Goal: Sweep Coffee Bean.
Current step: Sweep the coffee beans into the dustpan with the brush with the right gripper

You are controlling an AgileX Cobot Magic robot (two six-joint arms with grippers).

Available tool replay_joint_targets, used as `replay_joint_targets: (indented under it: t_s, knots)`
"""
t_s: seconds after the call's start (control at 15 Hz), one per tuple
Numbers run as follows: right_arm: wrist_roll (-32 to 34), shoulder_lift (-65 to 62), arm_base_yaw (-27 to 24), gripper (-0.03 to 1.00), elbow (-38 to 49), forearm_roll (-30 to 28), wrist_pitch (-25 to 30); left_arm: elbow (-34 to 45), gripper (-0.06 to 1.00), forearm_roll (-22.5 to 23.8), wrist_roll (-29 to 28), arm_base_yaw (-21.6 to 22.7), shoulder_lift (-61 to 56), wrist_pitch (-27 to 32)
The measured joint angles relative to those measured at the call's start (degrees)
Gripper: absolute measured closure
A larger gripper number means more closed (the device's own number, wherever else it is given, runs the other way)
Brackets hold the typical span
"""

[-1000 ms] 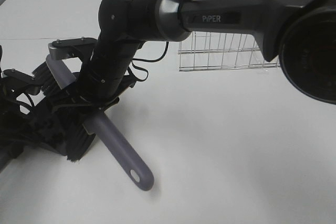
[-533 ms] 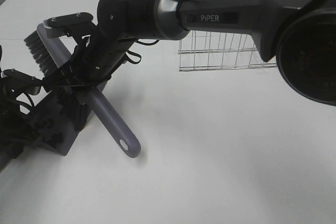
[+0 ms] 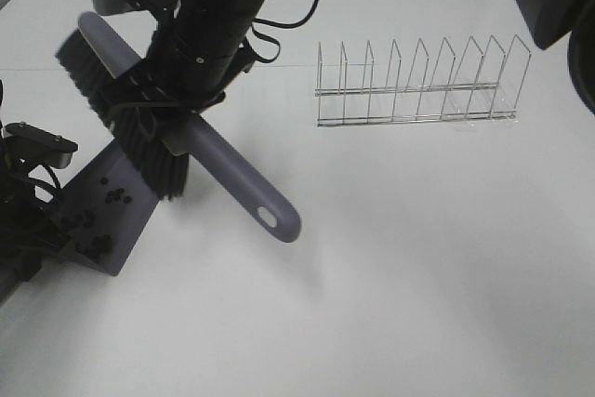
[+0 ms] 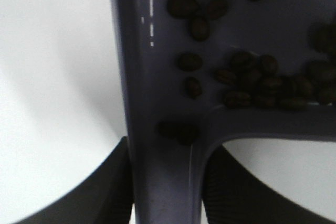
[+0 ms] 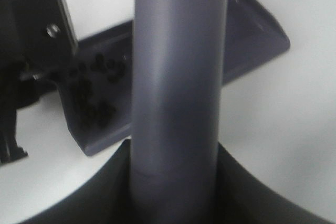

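Below right hand (image 5: pixel 176 182) clamping brush (image 3: pixel 232 183), coffee beans (image 4: pixel 252 77) sit in dustpan (image 3: pixel 125 216) pinched by left hand (image 4: pixel 165 182); sweep prob. done, no strays seen.

The white table (image 3: pixel 418 276) carries a wire rack (image 3: pixel 418 90) toward the back and a grey-purple dustpan (image 3: pixel 132 222) at its left.

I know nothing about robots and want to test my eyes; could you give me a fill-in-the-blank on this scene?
The coffee beans lie inside the ____.
The right fingers clamp the brush by its ____.
On the table behind stands a wire ____.
Missing: dustpan; handle; rack.
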Motion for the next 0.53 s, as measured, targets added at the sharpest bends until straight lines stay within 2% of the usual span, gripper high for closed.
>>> replay_joint_targets:
  t_s: [0.13, 0.27, 0.4, 0.53]
  knots:
    - [-0.63, 0.0, -1.72, 0.6, 0.23, -0.52, 4.41, 0.0, 0.61, -0.06, 0.0, 0.0, 0.0, 0.0]
    - [-3.32, 0.06, -1.89, 0.6, 1.26, 0.63, 4.93, 0.0, 0.61, -0.17, 0.0, 0.0, 0.0, 0.0]
    - [-7.1, 0.06, -1.83, 0.6, 4.3, 6.13, 2.81, 0.0, 0.61, -0.29, 0.0, 0.0, 0.0, 0.0]
    - [-8.82, 0.11, -1.83, 0.6, 7.73, 9.8, -3.72, 0.0, 0.61, -0.34, 0.0, 0.0, 0.0, 0.0]
